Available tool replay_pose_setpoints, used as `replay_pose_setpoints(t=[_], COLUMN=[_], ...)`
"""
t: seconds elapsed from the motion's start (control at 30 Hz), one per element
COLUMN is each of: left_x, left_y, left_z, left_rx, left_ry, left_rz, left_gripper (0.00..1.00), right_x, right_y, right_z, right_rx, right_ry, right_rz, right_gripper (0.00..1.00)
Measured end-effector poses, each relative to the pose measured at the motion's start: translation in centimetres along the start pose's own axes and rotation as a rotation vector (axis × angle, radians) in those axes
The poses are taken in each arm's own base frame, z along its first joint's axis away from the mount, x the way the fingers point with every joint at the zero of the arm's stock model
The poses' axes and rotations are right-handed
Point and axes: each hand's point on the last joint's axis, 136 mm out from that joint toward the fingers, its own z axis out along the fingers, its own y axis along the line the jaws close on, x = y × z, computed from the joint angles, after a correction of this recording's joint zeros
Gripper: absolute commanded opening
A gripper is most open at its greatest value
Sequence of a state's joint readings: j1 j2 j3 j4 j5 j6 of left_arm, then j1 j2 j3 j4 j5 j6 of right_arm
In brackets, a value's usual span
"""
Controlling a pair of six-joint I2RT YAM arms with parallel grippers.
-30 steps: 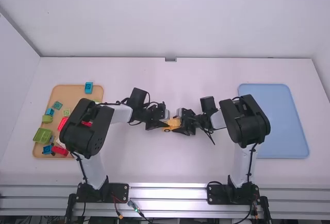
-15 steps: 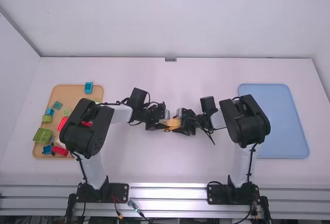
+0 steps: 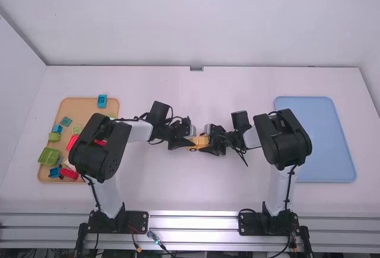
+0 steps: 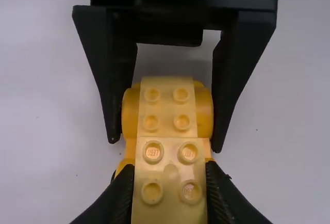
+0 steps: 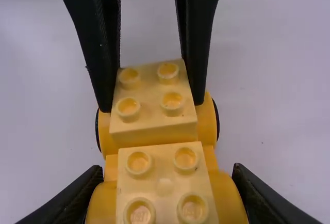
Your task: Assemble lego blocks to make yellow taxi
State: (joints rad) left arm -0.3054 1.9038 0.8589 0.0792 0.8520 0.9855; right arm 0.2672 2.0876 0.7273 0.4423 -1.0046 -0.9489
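Near the middle of the table, my left gripper (image 3: 187, 142) and my right gripper (image 3: 210, 144) meet at a yellow wheeled car body (image 3: 198, 142). In the left wrist view, my left gripper (image 4: 170, 190) is shut on a pale yellow block (image 4: 170, 175) on top of the body at that end. A second pale yellow block (image 4: 167, 108) sits behind it, touching it. Seen from the right wrist, my right gripper (image 5: 166, 198) is shut on the rounded yellow sides (image 5: 103, 203) of the car body's other end. Its fingertips are partly hidden by the car.
A wooden tray (image 3: 89, 104) with several green, red and blue blocks lies at the left, partly under the left arm. One blue block (image 3: 102, 100) is at its back right corner. At the right, beyond the right arm, is a blue tray (image 3: 323, 133).
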Motion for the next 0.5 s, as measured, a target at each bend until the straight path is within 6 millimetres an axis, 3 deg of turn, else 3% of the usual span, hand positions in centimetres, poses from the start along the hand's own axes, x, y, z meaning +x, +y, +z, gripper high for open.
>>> replay_pose_setpoints(t=[0.03,0.13,0.17,0.23,0.3,0.5], left_x=[-0.01,-0.04,-0.07,-0.06,-0.07,-0.37], left_y=[0.02,0.07,0.12,0.11,0.11,0.41], left_z=[0.01,0.03,0.03,0.03,0.03,0.02], left_rx=[-0.001,-0.004,-0.006,-0.005,-0.005,-0.015], left_ry=[0.0,-0.002,-0.003,-0.003,-0.003,-0.015], left_rz=[-0.008,-0.023,-0.026,-0.034,-0.04,-0.027], left_gripper=[0.38,0.43,0.52,0.56,0.66,0.72], right_x=[0.0,0.0,0.01,0.0,0.01,-0.01], right_y=[-0.01,-0.01,0.01,0.0,0.01,0.0], right_z=[0.0,0.0,0.0,0.0,0.0,0.0], right_rx=[0.0,0.0,0.0,0.0,0.0,0.0], right_ry=[0.0,0.0,0.0,0.0,0.0,0.0], right_rz=[0.0,0.0,0.0,0.0,0.0,0.0], right_gripper=[0.56,0.56,0.56,0.56,0.56,0.56])
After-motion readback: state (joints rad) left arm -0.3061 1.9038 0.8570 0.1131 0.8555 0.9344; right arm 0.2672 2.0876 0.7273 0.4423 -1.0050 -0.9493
